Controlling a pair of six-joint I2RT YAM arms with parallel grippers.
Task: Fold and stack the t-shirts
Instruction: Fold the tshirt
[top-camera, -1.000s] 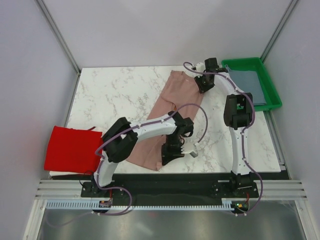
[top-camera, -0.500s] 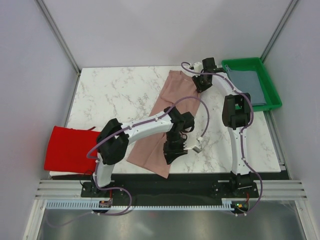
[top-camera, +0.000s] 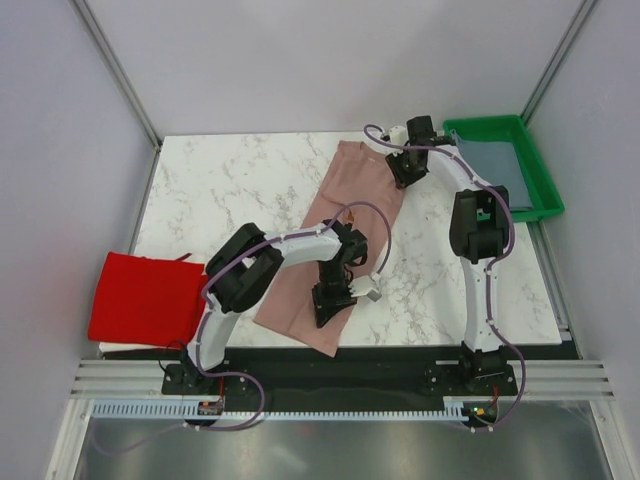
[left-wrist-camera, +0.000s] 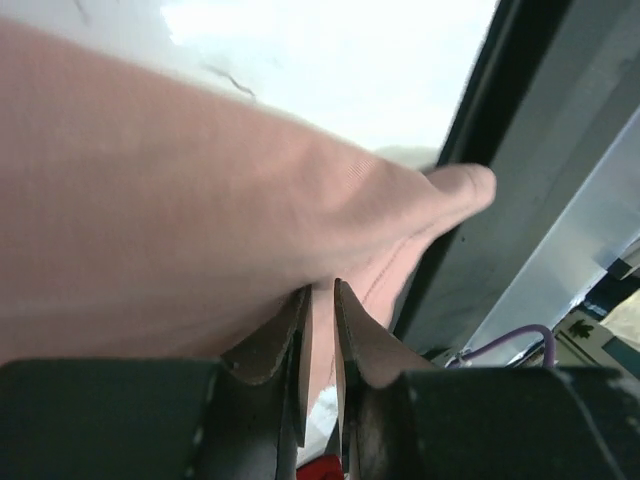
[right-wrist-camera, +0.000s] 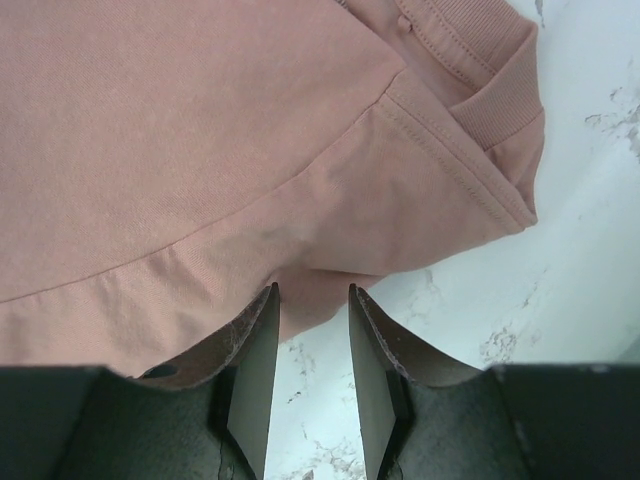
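Red t-shirt (top-camera: 145, 297): folded flat at the near left corner of the marble surface (top-camera: 230, 180), partly hanging past its left edge.
Left arm (top-camera: 290, 250): rises from its base, doubles back at the elbow and stretches right, wrist turned down over the near end of the pink t-shirt (top-camera: 350, 195).
Left claw (top-camera: 325, 308): fingers (left-wrist-camera: 270, 345) almost together, empty, just over the pink cloth near the surface's front edge.
Pink t-shirt: lies lengthwise from that near end up to the far right, collar end farthest away.
Right claw (top-camera: 403, 178): at the collar end, part open just above the shirt's edge, nothing between its fingers (right-wrist-camera: 255, 340).
Right arm (top-camera: 480, 225): stands up from its base, elbow high, forearm reaching back and to the left.
Grey-blue t-shirt (top-camera: 505, 175): lies inside the green tray (top-camera: 485, 122) at the far right corner.
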